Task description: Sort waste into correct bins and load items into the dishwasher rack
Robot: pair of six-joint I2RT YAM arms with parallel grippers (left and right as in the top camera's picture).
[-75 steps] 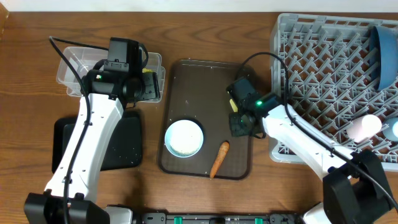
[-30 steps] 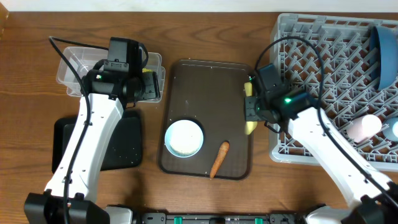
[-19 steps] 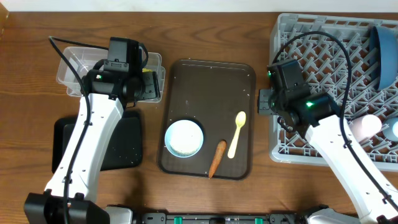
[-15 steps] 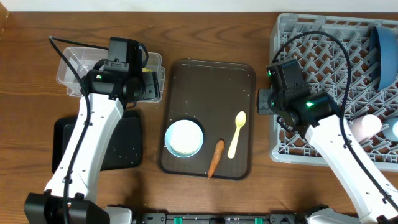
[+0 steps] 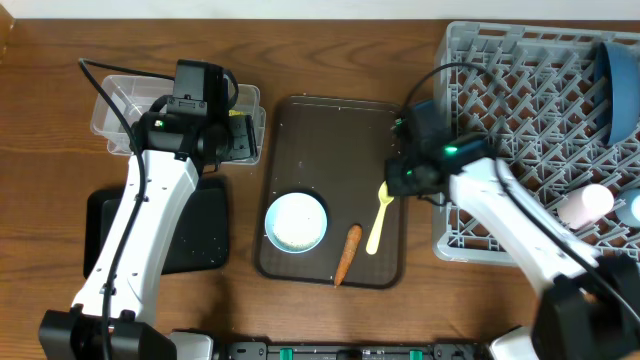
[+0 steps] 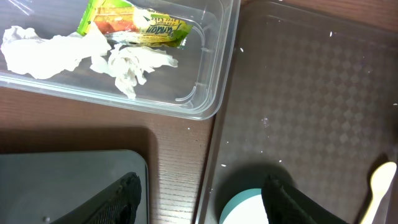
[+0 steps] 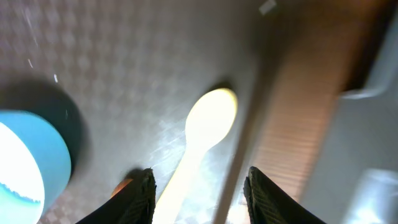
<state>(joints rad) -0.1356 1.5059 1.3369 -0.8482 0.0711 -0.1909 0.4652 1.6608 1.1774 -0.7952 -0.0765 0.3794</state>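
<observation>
The cream spoon [image 5: 377,222] lies on the brown tray beside the carrot [image 5: 348,256] and the white bowl [image 5: 296,221]. My right gripper [image 5: 398,180] hovers open just above the spoon's bowl end. In the right wrist view the spoon [image 7: 208,121] runs down between the open fingers of that gripper [image 7: 200,199], untouched. My left gripper [image 5: 243,140] stands open and empty by the clear tub [image 5: 115,100]. That tub [image 6: 211,81] holds the wrapper [image 6: 134,18] and tissue [image 6: 56,50]. The rack [image 5: 500,70] carries the blue plate [image 5: 620,85] and the pink cup [image 5: 585,203].
The brown tray [image 5: 330,130] lies between the arms, with rice grains [image 6: 264,122] scattered on it. The black tray [image 5: 200,240] sits under the left arm. The left gripper [image 6: 202,208] hangs at the right end of the clear tub.
The spoon dropped from the right gripper onto the brown tray. That gripper swung to the rack's edge, then came back left over the spoon with its jaws apart. The left arm stayed still.
</observation>
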